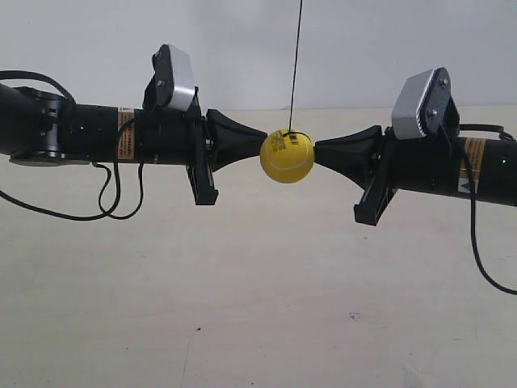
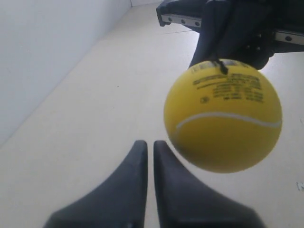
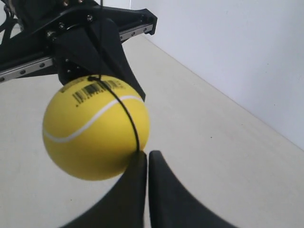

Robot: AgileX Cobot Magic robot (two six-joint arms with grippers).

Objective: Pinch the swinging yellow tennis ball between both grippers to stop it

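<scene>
Well below the bright yellow fuzzy tennis ball [image 1: 287,156] spreads the pale beige tabletop [image 1: 258,307]. We see the black cylindrical left arm [image 1: 89,133] and right arm [image 1: 485,170] stretched level on opposite sides of the ball, nose to nose. The pointed black left gripper [image 1: 262,148] has its jaws pressed together, and so does the right gripper [image 1: 317,146]. The ball appears to hang in front of both tips, and the left tip sits off-centre. A thin black string [image 1: 296,56] rises straight above the ball. Next the left arm draws back from the ball.
</scene>
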